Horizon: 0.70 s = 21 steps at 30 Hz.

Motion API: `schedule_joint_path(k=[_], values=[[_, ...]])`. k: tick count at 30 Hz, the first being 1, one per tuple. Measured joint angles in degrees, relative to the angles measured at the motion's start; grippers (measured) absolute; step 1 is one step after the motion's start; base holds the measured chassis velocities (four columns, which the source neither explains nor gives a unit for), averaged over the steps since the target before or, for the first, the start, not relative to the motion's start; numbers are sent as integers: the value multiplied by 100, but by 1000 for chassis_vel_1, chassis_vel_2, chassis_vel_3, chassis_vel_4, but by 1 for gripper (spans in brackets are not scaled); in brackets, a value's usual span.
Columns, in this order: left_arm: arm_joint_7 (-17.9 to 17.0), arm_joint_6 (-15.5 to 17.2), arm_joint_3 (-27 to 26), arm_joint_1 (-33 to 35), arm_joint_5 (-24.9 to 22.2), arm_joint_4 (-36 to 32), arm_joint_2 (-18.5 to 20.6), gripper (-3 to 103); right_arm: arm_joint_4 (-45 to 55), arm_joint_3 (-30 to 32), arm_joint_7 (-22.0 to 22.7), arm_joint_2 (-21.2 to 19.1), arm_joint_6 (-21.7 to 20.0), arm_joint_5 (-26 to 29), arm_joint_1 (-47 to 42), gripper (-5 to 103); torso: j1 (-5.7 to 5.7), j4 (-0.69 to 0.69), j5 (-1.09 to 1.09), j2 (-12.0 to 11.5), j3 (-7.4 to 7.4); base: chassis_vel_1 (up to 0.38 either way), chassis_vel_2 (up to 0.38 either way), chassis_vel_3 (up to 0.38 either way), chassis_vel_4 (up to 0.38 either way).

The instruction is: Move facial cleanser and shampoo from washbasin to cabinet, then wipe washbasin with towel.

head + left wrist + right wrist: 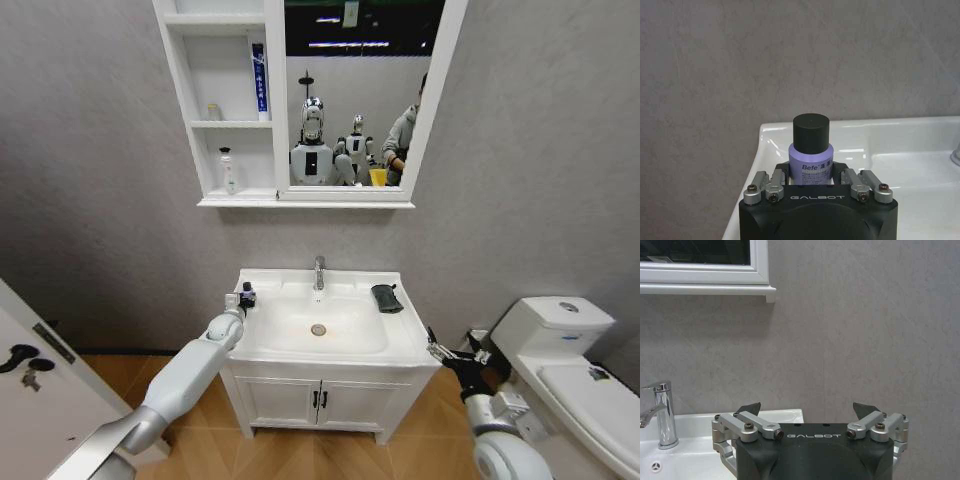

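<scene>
Lilac plastic with a black cap: the bottle (810, 150) stands on the washbasin (400, 345) rim at its rear left corner, and the left gripper (243, 297) has its fingers (785, 170) set to either side of it, close against the body; whether they press yet I cannot tell for certain, though it looks like a grasp. I judge the step in hand to be taking the second of the two bottles, since the cabinet (192, 90) shelves already carry a tall tube and a small bottle.

Nearer, off the washbasin's front right corner, the right gripper (440, 350) hangs idle with fingers (749, 409) wide apart.

Farther back, the towel (386, 298) lies folded on the rim at the rear right corner, beside the tap (319, 272).

Next, by my reckoning, the bottle wants a firm hold, a straight lift clear of the rim, then a high reach to an open shelf on the wall above.
</scene>
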Motion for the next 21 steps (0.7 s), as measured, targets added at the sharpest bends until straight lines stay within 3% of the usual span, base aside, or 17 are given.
schedule_joint_path(k=[5,9,11,12,14,18,21], values=[[-132,102,-97,131,-42,-726,360,43,29,-24,-16,-3,0,0,10,100,0,-1,-1,0,0,0,0,0,0],[-234,282,-288,232,-183,-1375,811,43,83,-26,-16,-3,0,0,7,100,0,1,-1,0,0,0,0,0,0],[-310,506,-452,275,-453,-1968,1315,43,144,-18,-15,-8,-5,0,-37,100,0,1,-1,0,0,0,0,0,0],[-310,506,-452,275,-453,-1968,1315,43,144,-18,-15,-8,-5,0,-37,100,0,1,-1,0,0,0,0,0,0],[-310,716,-548,251,-896,-2618,1795,43,207,-3,-14,-45,-9,4,-65,100,-1,2,-1,0,0,0,0,0,0],[-378,984,-568,41,-1391,-3211,2162,43,253,1,-14,-80,-14,10,-59,100,-2,1,-1,1,0,0,0,0,0],[-605,1460,-491,-569,-2250,-3675,2415,43,335,3,-8,-44,-24,10,-62,100,-2,1,0,1,-1,0,0,0,0]])
